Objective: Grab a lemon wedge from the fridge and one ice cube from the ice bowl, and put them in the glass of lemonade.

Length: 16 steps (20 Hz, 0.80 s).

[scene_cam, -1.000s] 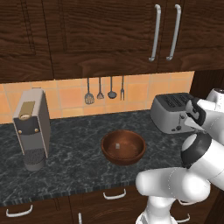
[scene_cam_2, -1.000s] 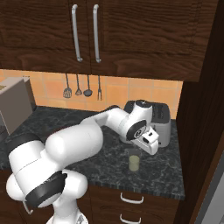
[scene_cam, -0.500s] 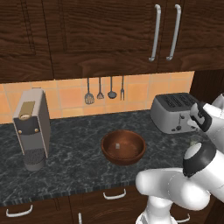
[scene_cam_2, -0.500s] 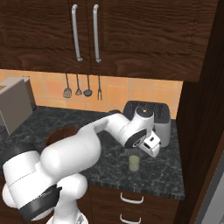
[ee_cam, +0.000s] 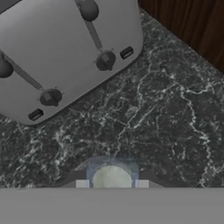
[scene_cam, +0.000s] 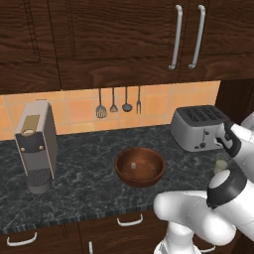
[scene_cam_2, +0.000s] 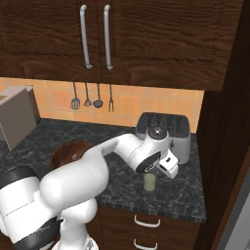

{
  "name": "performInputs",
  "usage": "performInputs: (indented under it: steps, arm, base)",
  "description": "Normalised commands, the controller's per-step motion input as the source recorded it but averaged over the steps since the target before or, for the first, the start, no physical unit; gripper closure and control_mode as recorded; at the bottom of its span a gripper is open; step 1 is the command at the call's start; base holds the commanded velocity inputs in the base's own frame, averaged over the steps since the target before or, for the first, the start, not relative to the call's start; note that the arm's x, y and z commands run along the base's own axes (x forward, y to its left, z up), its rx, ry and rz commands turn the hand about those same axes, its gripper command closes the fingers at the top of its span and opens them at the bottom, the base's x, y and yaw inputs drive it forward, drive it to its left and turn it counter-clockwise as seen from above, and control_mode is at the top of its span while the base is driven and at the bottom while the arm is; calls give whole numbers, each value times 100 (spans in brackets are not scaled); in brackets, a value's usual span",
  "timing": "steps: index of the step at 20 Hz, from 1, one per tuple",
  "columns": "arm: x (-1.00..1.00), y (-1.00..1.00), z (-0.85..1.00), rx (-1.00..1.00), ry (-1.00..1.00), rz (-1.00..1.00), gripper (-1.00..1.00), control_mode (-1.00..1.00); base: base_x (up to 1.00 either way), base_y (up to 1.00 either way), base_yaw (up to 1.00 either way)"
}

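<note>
- Since the earlier pictures the arm has been swung further toward the right end of the counter (scene_cam_2: 122,188) and brought lower; the gripper (scene_cam_2: 168,167) is now seen just above and slightly right of the glass (scene_cam_2: 150,182), where a second ago it was held higher, in front of the toaster (scene_cam_2: 163,129).
- In the hand view the glass (ee_cam: 112,177) is seen from above at the bottom edge, between the finger tips (ee_cam: 82,183), with its pale liquid visible (rim only partly in frame).
- Jaw state: the tips are set apart on either side of the glass rim; nothing can be seen held between them. Whether a wedge or cube has just been let go cannot be told.
- Judged meaning: a drop over the glass is either in hand or just done. An ice cube (scene_cam: 133,165) is still seen in the bowl (scene_cam: 140,166), so at least part of the task is judged unfinished.
- Glass: upright on the counter, mouth up, long axis vertical; near the counter's front edge, in front of the toaster and apart from it, well right of the bowl.
- In the left base view the glass (scene_cam: 220,165) is partly hidden behind the arm.
- Cube: too small for any long axis to be told (near the bowl's centre).
</note>
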Motion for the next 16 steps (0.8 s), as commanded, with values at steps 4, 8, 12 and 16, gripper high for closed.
performInputs:
  steps: [4, 8, 12, 16]
  arm:
    - [0, 0, 0, -8, 1, -13, 100, -100]
    - [-12, 0, 0, -1, 0, -9, 100, -100]
    - [-6, 4, -4, 0, 0, 0, 100, -100]
    - [-9, 9, -1, 0, 0, -2, 100, -100]
  base:
    - [0, 0, 0]
    - [0, 0, 0]
    - [0, 0, 0]
    - [0, 0, 0]
